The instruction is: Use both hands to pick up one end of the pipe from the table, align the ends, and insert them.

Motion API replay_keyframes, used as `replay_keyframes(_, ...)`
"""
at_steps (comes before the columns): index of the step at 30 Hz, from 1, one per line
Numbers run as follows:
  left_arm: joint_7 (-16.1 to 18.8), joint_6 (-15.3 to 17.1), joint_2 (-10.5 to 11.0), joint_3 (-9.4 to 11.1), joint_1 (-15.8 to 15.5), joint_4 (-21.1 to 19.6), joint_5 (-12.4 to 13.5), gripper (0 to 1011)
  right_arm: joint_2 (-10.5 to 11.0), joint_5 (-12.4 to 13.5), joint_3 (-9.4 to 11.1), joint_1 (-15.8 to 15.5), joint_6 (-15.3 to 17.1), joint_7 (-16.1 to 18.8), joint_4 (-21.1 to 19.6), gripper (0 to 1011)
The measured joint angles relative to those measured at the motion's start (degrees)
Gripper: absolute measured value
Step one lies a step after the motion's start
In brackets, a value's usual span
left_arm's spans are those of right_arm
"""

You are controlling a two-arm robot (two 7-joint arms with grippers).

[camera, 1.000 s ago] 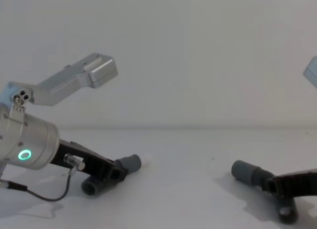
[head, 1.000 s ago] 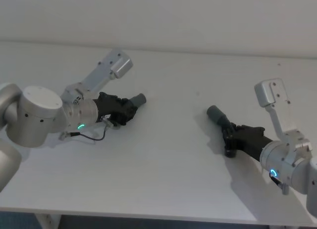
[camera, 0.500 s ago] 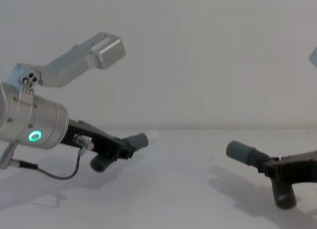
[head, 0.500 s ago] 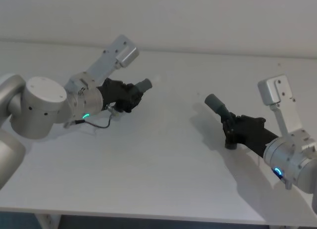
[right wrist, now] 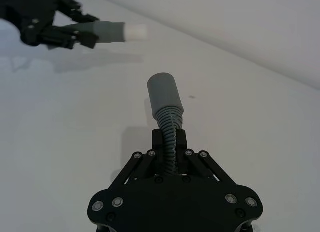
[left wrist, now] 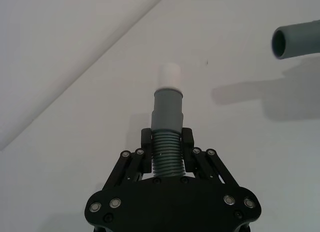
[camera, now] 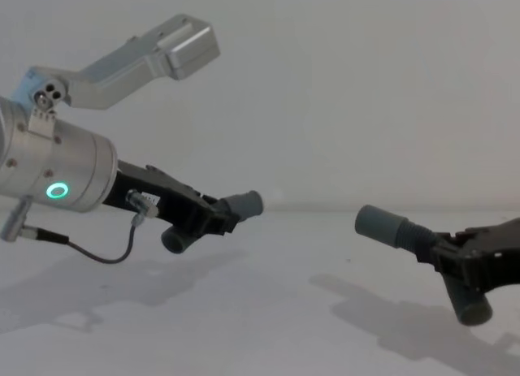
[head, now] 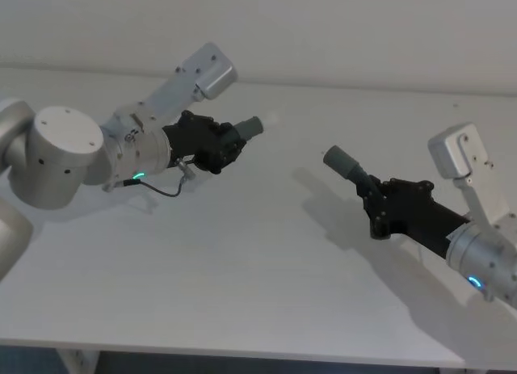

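Both pipe pieces hang above the white table (head: 242, 277). My left gripper (head: 216, 145) (left wrist: 166, 142) (camera: 208, 218) is shut on the ribbed part of the left piece (left wrist: 167, 154). Its grey cuff (head: 250, 128) (camera: 244, 204) carries a white tip (left wrist: 169, 74) and points right. My right gripper (head: 376, 206) (right wrist: 169, 142) (camera: 445, 258) is shut on the right piece (right wrist: 170, 132). That piece's open grey cuff (head: 339, 161) (camera: 379, 225) (left wrist: 295, 39) points left and up. The two ends face each other across a wide gap, not in line. The left piece's cuff (right wrist: 107, 30) also shows far off in the right wrist view.
A black cable (head: 166, 190) loops under the left wrist, which has a green ring light (camera: 55, 190). Grey camera brackets (head: 206, 71) (head: 460, 152) stick up from both wrists. A pale wall stands behind the table's far edge (head: 339, 87).
Both grippers have risen from the table with their pipe pieces. They have moved toward each other, narrowing the gap between the cuffs.
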Motion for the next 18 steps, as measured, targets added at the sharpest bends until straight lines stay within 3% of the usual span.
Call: replay_keyframes(18,-9.72,-2.64,6.22,2.58,-1.80,-3.57,-0.25,333,10.42,0.25,-1.30,0.18,-11.67,12.88,0.65,137)
